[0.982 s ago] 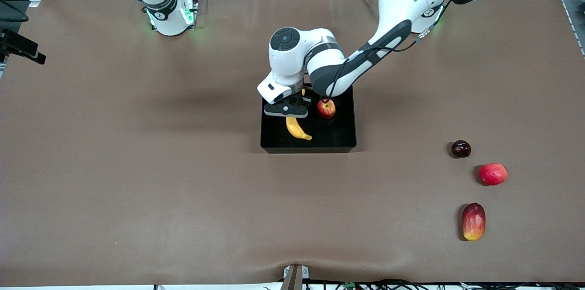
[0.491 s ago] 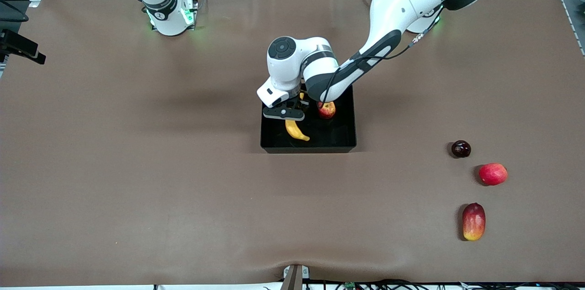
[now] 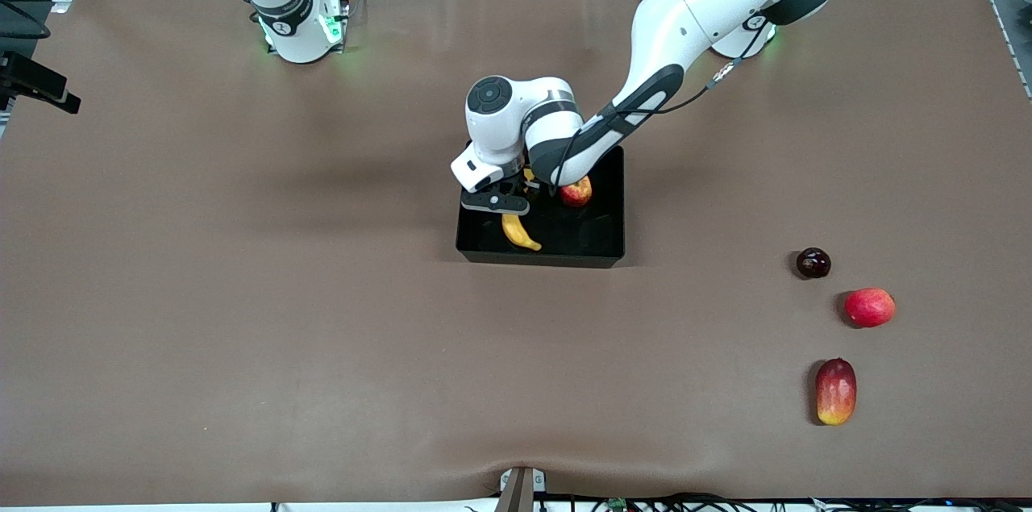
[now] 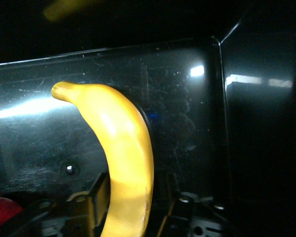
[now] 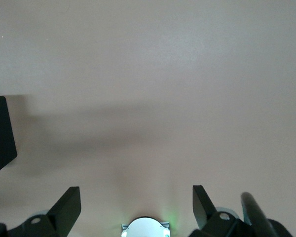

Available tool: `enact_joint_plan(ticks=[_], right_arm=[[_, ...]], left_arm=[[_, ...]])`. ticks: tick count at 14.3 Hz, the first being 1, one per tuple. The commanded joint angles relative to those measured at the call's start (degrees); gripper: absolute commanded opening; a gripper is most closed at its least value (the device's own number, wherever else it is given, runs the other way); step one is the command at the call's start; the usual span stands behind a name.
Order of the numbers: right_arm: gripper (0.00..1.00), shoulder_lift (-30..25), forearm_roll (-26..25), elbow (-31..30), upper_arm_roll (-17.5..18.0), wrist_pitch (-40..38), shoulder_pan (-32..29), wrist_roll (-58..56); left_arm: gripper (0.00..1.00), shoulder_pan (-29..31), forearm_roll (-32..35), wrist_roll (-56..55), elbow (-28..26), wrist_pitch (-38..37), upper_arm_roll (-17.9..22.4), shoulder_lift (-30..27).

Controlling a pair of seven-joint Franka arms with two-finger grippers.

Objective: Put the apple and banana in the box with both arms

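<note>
The black box [image 3: 606, 247] sits mid-table. Inside it lies the yellow banana [image 3: 520, 231], with the red-and-yellow apple [image 3: 576, 191] beside it toward the left arm's end. My left gripper [image 3: 504, 201] is down in the box around the banana's middle. In the left wrist view the banana [image 4: 123, 143] rests on the box floor [image 4: 187, 123] between the left gripper's [image 4: 136, 185] fingers, which stand open with a gap on one side. A bit of the apple [image 4: 2, 210] shows. My right gripper [image 5: 135, 190] hangs open and empty over bare table near its base, with a box corner [image 5: 0, 133] in sight.
Three other fruits lie toward the left arm's end, nearer the camera than the box: a dark maroon one [image 3: 813, 263], a pinkish-red one [image 3: 869, 307] and a red-and-yellow mango [image 3: 835, 391]. The right arm waits by its base [image 3: 298, 28].
The left arm has sunk lower into the box with the banana, its fingers have parted from it, and the box has slid slightly toward the right arm's end.
</note>
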Motion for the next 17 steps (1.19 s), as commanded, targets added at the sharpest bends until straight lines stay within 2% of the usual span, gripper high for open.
enact_joint_plan(ticks=[1, 4, 8, 12, 14, 17], right_arm=[[1.0, -0.4, 0.2, 0.2, 0.9, -0.1, -1.3, 0.7], [1.0, -0.4, 0.2, 0.3, 0.9, -0.1, -1.3, 0.7], [1.0, -0.3, 0.2, 0.3, 0.9, -0.2, -1.3, 0.7], [1.0, -0.3, 0.1, 0.3, 0.9, -0.1, -1.3, 0.7], [1.0, -0.3, 0.1, 0.3, 0.9, -0.1, -1.3, 0.7], [1.0, -0.3, 0.1, 0.3, 0.9, -0.1, -1.3, 0.7]], left_arm=[[1.0, 0.2, 0.8, -3.3, 1.3, 0.7, 0.4, -1.8], [1.0, 3.6, 0.7, -2.7, 1.9, -3.4, 0.0, -6.6], [1.0, 10.2, -3.3, -1.7, 2.3, -9.2, -1.0, -14.0], [1.0, 18.9, -12.0, 11.8, 3.7, -18.9, -1.0, -22.2], [1.0, 22.8, -13.1, 16.3, 4.1, -24.1, -0.9, -25.7], [1.0, 29.1, -14.0, 24.8, 4.1, -25.2, -1.1, -30.3]])
